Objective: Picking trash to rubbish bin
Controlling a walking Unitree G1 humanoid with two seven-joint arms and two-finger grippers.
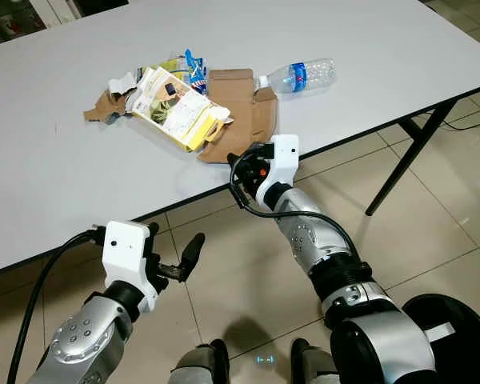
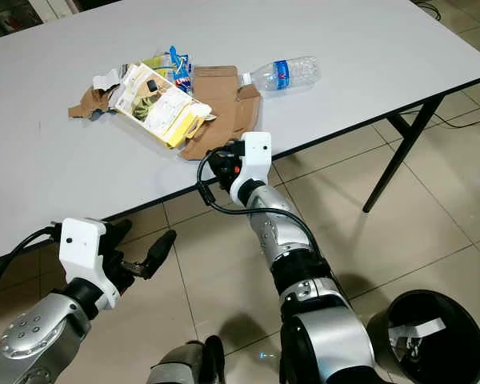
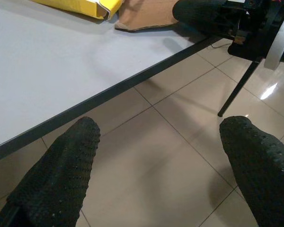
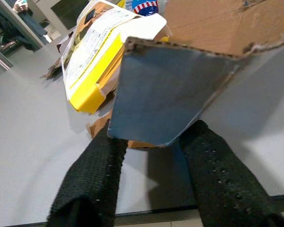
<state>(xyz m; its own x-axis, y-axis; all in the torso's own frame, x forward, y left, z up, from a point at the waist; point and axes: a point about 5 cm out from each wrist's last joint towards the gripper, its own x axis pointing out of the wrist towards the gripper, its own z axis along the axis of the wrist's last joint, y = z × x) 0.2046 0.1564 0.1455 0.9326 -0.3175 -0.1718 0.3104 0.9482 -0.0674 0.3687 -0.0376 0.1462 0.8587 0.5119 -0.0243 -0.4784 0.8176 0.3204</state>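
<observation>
Two black fingers of the right gripper [image 4: 151, 165] spread under the torn brown cardboard [image 1: 242, 108] at the table [image 1: 64, 176] edge; left gripper [image 1: 172, 260] open below it.

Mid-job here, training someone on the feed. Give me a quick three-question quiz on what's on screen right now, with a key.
1. True or false: the plastic bottle stands upright on the table.
2. The right gripper is at which item?
A. the bottle
B. the brown cardboard
C. the black bin
3. Fill in: the left gripper hangs over the ____, below the table edge.

Key: 1 false, it lies on its side. 2 B, at the cardboard's near edge beside the yellow box. 3 floor, fingers open.
</observation>
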